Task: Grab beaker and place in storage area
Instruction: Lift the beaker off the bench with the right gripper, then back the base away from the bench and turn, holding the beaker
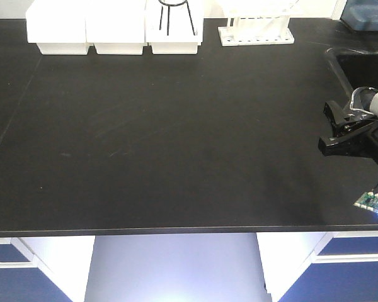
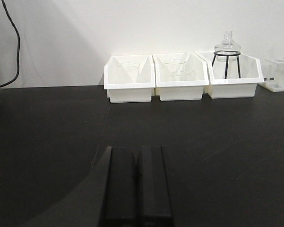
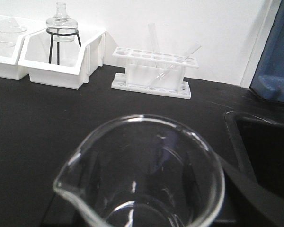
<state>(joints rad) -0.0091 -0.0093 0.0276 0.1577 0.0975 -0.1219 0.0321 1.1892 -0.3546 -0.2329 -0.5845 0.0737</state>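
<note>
The beaker (image 3: pixel 146 175), clear glass with its pour spout at the lower left, fills the bottom of the right wrist view. My right gripper (image 3: pixel 149 194) is shut on the beaker, with one dark finger (image 3: pixel 248 191) showing past its right wall. In the front view this gripper (image 1: pixel 343 131) hangs at the right edge of the bench, and the beaker (image 1: pixel 360 104) is only a faint glass outline. My left gripper (image 2: pixel 137 184) is shut with nothing in it, well above the black bench top. The storage area is out of view.
Three white trays (image 1: pixel 116 28) line the back of the black bench (image 1: pixel 164 138); the right one holds a glass flask on a wire tripod (image 2: pixel 226 47). A white test-tube rack (image 3: pixel 154 71) stands beside them. A sink (image 1: pixel 365 66) opens at the far right, beside a blue object (image 3: pixel 279 56).
</note>
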